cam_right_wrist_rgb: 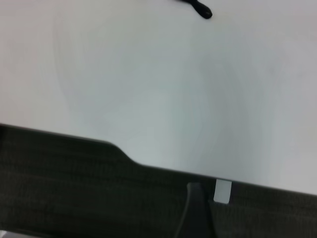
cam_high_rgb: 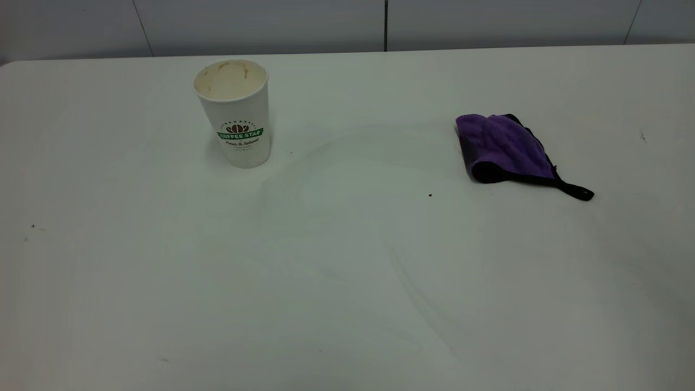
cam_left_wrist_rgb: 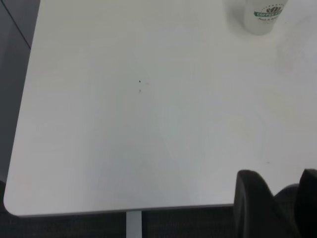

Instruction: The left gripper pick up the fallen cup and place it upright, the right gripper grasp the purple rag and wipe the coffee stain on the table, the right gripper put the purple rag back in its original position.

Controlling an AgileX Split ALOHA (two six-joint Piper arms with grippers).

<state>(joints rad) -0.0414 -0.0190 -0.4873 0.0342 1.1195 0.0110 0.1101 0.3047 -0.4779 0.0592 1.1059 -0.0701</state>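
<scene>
Looks like a plain lab or test room, set up for robot trials rather than a home or kitchen. Shown by a large bare white worktop [cam_high_rgb: 347, 304] with rounded corners, faintly smeared across its middle. Backed along the far edge by grey wall panels [cam_high_rgb: 260, 24] split by dark seams. Furnished with almost nothing: one printed paper cup [cam_high_rgb: 234, 111] upright near the far left corner, one purple rag [cam_high_rgb: 502, 146] toward the right edge. Below the near edge, dark carpet-like flooring [cam_right_wrist_rgb: 74, 198]. In the left wrist view, black gripper fingers.
</scene>
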